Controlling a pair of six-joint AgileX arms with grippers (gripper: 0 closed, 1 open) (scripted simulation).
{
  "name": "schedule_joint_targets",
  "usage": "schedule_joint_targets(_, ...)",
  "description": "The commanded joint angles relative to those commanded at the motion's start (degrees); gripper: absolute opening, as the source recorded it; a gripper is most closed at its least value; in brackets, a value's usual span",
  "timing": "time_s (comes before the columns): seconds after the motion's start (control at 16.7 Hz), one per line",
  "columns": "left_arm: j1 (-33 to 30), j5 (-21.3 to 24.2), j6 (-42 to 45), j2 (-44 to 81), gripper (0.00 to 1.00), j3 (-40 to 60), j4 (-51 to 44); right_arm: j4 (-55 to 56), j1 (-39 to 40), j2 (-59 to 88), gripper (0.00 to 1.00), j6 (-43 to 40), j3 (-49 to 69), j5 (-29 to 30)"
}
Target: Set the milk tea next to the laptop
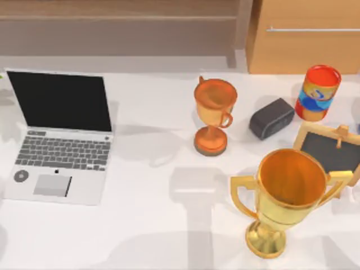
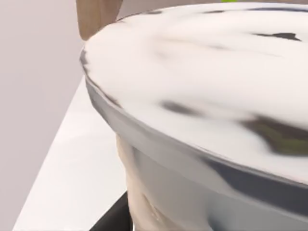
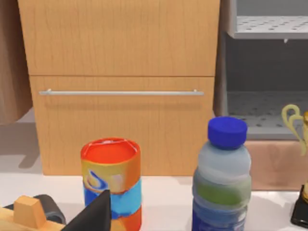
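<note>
- One milk tea, a pale tan cup with a round white lid bearing faint dark marks, is sitting right up against the left wrist camera. The lid is covering it, so its contents are not showing. How it is lying relative to the laptop I cannot tell.
- I cannot tell whether the left gripper is gripping the cup or how wide it is standing. The same goes for the right gripper.
- Three trophies are standing on the white table. The large gold two-handled trophy is standing nearest, well to the right of the laptop, its bowl showing bare gold inside.
- One silver laptop with a black screen, grey keyboard and trackpad is lying open at the table's left.
- The small copper-coloured trophy is standing upright to the laptop's right, between it and the other objects, its bowl showing only its own metal.
- One dark grey rounded box is lying farther right of the laptop, beyond the small trophy.
- One small wood-framed blackboard is leaning just right of that box.
- One red, blue and orange cylindrical canister is standing far from the laptop, its red top closing it.
- One clear plastic bottle with a blue cap is standing beside the canister. I cannot tell what it is holding.
- One wooden cabinet with a metal bar handle is standing behind everything.
</note>
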Motion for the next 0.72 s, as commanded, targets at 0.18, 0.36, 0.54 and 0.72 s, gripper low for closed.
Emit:
schedule_joint_targets(0.18, -0.4, -0.2, 0.0, -0.3, 0.00, 0.4, 0.6, 0.0, 0.0, 0.0, 1.00, 0.0, 0.0, 0.0)
schedule_joint_targets(0.36, -3.9, -2.8, -0.7, -3.2, 0.00, 0.2, 2.3, 0.0, 0.0, 0.0, 1.00, 0.0, 0.0, 0.0)
schedule_joint_targets(0.54, -10.8, -8.4, -1.9, -6.2, 0.00, -2.5, 2.8, 0.0, 0.0, 0.0, 1.00, 0.0, 0.0, 0.0)
schedule_joint_targets(0.72, -20.5, -16.5, -3.4, -8.9, 0.00, -5.6, 2.3, 0.0, 0.0, 0.0, 1.00, 0.0, 0.0, 0.0)
